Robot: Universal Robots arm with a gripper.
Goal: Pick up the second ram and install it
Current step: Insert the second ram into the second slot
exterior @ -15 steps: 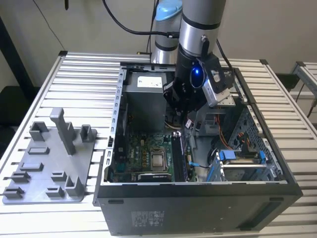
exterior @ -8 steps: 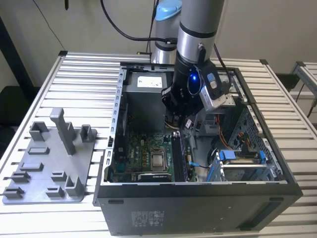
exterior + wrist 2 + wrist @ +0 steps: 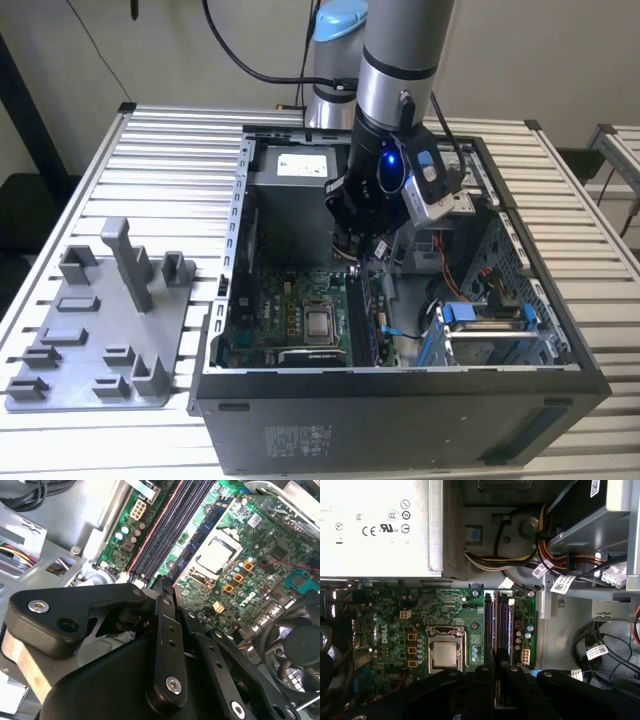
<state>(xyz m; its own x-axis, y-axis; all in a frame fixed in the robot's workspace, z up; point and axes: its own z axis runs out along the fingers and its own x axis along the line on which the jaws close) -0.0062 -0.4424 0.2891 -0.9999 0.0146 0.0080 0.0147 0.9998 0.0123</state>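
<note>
hovering over mobo (image 3: 445, 625), end effector (image 3: 495, 680) tips hidden.

In the exterior view the arm (image 3: 400, 60) is cut off by the top edge, and its wrist covers the back of the board (image 3: 300, 310) — the gripper (image 3: 362, 250) fingertips are lost against the dark case (image 3: 400, 410) interior, so their spread cannot be told. The tray (image 3: 95, 340) sits near that view's left edge. In the second wrist view the gripper (image 3: 162, 587) body blocks the near ends of the slots (image 3: 167, 525); whether a ram sits between the fingers cannot be told. The fan (image 3: 295, 645) is cut by the edge. In the first wrist view the gripper (image 3: 495, 680) hides the slots' (image 3: 500, 625) near ends — the supply (image 3: 380, 525) is cropped.
</note>
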